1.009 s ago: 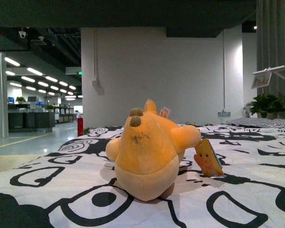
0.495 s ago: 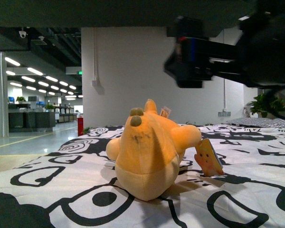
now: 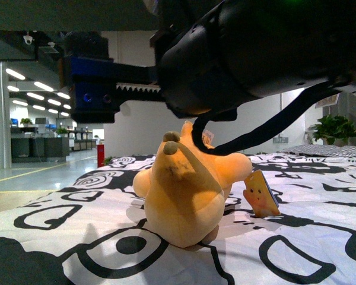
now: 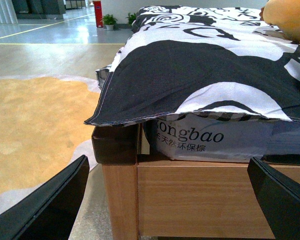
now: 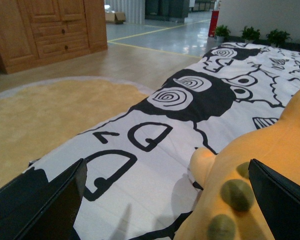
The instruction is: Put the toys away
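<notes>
Right gripper [image 5: 166, 167] wide open, empty; plush toy [image 5: 270, 150] just ahead, nearer one of fingers [image 5: 45, 205]. Centre over body, lower, close gently on fat middle. Left gripper [image 4: 168, 160] spread, empty.

Spread wide at the two lower corners, dark fingers [image 5: 45, 210] of the right gripper [image 5: 166, 162]. Close between them, orange plush toy [image 5: 270, 165] lying on a black-and-white patterned sheet [image 5: 190, 100], with three dull brownish knobs [image 5: 235, 192], possibly paws or ears. Beyond the sheet's edge, yellow rug [image 5: 50, 120], wooden cabinet [image 5: 50, 25], distant potted plants [image 5: 250, 34].
</notes>
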You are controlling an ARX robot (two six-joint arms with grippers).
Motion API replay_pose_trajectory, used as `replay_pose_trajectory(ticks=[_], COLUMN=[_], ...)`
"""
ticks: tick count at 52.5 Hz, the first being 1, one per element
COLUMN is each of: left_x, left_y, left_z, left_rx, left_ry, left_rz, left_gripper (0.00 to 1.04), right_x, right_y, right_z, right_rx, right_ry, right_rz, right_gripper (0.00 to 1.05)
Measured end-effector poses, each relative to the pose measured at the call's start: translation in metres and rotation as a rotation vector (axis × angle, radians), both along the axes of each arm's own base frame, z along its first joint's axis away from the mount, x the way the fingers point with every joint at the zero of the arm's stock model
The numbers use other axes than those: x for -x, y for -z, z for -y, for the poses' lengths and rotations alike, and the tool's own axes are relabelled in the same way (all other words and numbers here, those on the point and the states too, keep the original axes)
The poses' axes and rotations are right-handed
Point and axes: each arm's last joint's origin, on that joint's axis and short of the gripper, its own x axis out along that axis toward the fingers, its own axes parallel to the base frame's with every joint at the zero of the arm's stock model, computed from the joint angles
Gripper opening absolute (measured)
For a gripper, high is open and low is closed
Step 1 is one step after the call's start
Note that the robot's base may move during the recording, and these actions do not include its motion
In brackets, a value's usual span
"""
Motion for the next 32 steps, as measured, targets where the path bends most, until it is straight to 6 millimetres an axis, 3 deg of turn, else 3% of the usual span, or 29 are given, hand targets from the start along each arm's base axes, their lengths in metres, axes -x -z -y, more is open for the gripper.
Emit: replay_pose_trajectory(ticks=[14,32], left_x=[0.000,0.000], left_y=[0.000,0.000], left_z=[0.000,0.000], left_rx=[0.000,0.000], left_ry=[0.000,0.000], left_rz=[0.000,0.000], left_gripper=[0.98,0.98], right_x=[-0.019,-0.039], right_y=[0.012,0.025], right_z=[-0.015,0.005], right_rx=[0.024,-0.007], right_ry=[0.086,0.202], right_rz=[0.003,0.020], right_gripper=[0.98,0.98])
